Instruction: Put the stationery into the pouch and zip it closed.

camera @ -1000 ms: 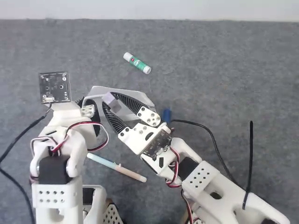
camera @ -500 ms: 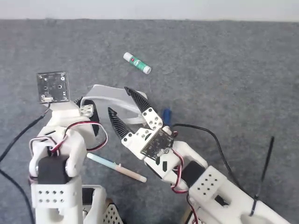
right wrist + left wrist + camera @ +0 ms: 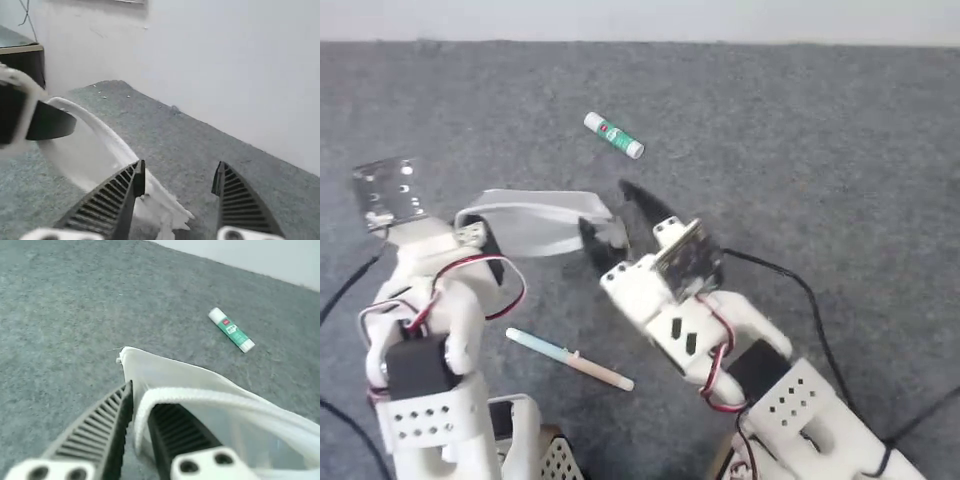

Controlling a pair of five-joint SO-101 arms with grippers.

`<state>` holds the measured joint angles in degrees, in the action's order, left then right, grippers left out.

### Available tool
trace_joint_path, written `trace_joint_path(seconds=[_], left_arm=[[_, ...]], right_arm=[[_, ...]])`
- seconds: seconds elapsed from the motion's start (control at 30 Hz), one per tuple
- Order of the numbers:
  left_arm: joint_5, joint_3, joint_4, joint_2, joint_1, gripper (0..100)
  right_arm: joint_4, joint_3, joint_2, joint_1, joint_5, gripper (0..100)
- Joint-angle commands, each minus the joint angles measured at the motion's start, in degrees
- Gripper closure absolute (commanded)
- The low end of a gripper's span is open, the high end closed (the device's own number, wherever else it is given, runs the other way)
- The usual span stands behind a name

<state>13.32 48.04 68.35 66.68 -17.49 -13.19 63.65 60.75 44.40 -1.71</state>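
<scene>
The white translucent pouch (image 3: 535, 222) hangs stretched above the grey carpet, and my left gripper (image 3: 478, 228) is shut on its left end. In the left wrist view the dark fingers (image 3: 112, 430) pinch the pouch's rim (image 3: 200, 395). My right gripper (image 3: 603, 203) stands open at the pouch's right end, with nothing between its fingers. The right wrist view shows that open gripper (image 3: 180, 170) over the pouch (image 3: 100, 150). A green-and-white glue stick (image 3: 613, 135) (image 3: 231, 330) lies on the carpet beyond the pouch. A pastel pen (image 3: 570, 358) lies between the arm bases.
Grey carpet (image 3: 820, 150) covers the table, with free room to the right and at the back. A white wall (image 3: 225, 60) rises behind the table. Black cables (image 3: 810, 300) trail beside the right arm.
My right gripper opened, let go of the pouch and tilted up. My left arm swung left, pulling the pouch out flat with it. The blue item by the right arm is now hidden.
</scene>
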Motion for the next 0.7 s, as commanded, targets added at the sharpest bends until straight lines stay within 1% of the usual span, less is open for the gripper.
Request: trace_joint_path(seconds=[0.0, 0.1, 0.2, 0.37, 0.5, 0.57, 0.67], left_arm=[[1.1, -3.3, -1.3, 0.5, -2.1, 99], [1.1, -3.4, -1.3, 0.5, -3.8, 99], [1.1, -3.4, -1.3, 0.5, -6.0, 99], [1.1, -3.2, -1.3, 0.5, -9.1, 99], [1.1, -2.5, -1.5, 0.5, -11.1, 99], [1.2, -1.3, -2.6, 0.5, -12.0, 99], [1.2, 0.5, -4.2, 0.5, -13.5, 99]], right_arm=[[-0.9, -4.4, 2.0, -2.2, 1.2, 78.8], [-0.7, -4.6, 1.4, -3.4, 1.2, 78.9], [-0.9, -6.4, -2.8, -4.6, 1.3, 78.9], [-1.3, -12.7, -16.5, -7.5, 4.3, 78.9], [-1.4, -17.8, -28.4, -8.8, 4.8, 78.9], [-3.1, -20.8, -33.7, -8.8, 4.8, 78.9], [-9.5, -27.3, -41.1, -8.8, 5.0, 78.9]])
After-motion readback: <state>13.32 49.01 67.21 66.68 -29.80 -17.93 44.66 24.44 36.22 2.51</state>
